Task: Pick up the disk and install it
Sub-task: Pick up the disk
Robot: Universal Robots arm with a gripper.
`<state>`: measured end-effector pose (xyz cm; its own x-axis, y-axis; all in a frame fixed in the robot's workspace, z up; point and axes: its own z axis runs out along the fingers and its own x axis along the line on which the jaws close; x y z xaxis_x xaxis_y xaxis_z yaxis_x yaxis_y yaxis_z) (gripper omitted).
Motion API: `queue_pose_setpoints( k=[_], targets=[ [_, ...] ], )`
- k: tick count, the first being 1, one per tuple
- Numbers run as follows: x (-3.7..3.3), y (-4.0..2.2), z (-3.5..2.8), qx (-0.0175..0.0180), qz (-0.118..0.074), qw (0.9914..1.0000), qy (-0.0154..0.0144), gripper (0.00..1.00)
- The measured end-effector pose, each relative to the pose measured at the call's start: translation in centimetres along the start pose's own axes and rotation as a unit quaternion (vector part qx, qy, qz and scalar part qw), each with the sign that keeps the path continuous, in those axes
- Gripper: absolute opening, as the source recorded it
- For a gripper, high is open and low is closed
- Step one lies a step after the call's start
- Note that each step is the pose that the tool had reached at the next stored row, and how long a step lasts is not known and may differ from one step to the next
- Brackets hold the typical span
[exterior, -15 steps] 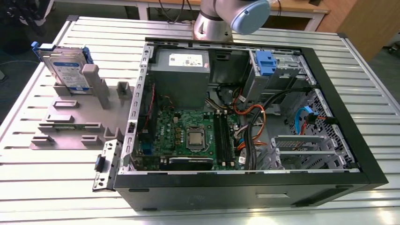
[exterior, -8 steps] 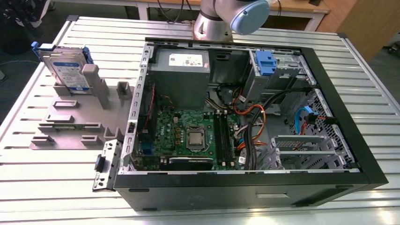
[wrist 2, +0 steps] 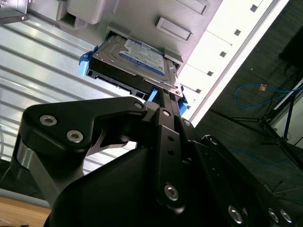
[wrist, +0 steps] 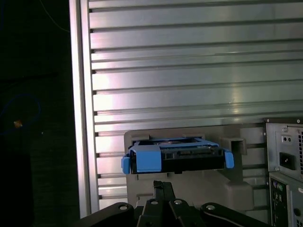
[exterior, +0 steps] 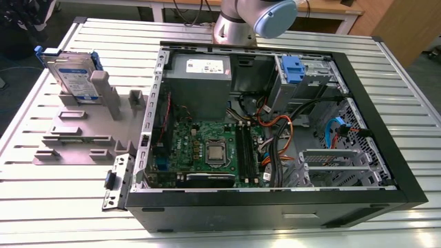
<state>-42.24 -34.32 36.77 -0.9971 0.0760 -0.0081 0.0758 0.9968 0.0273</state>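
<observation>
Silver disk (exterior: pixel 72 77) stands on edge in a slot of the grey fixture (exterior: pixel 82 135), on the slatted counter (exterior: pixel 55 206), at the exterior view's left of the open computer case (exterior: pixel 276 199) and well apart from it. It also shows in both wrist views (wrist 2: pixel 135 59) (wrist: pixel 175 158), blue side rails clear in both, label face only in the second. Tool (wrist: pixel 163 184) is lined up toward the disk but short of it, touching nothing; its tips look closed together and empty. Risks, as I judge them: the disk is thin and tall in its slot, so an off-centre pinch could cock it against the slot walls or tip it over. The blue rails are plastic, so a grip on them may flex or slip. A grey post (exterior: pixel 100 88) sits just beside the disk and could foul the tool on that side. Inside the case, the drive bay with the blue latch (exterior: pixel 293 70) is at the far corner, tight between the power supply (exterior: pixel 200 88) and the case wall. The orange and black cables (exterior: pixel 276 124) run close below it, so they could snag a rail. The motherboard (exterior: pixel 206 150) lies bare under that path; a dropped disk would land on it.
</observation>
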Motion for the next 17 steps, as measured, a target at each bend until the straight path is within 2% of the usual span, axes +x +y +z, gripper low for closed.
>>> queue_pose_setpoints(
  k=[8, 17],
  targets=[
    [0.0, 0.0, 0.01, 0.0, 0.005, 0.99999, -0.0001, 0.11],
    [0.0, 0.0, 0.01, 0.0003, 0.039, 0.99924, -0.0011, 0.11]
  ],
)
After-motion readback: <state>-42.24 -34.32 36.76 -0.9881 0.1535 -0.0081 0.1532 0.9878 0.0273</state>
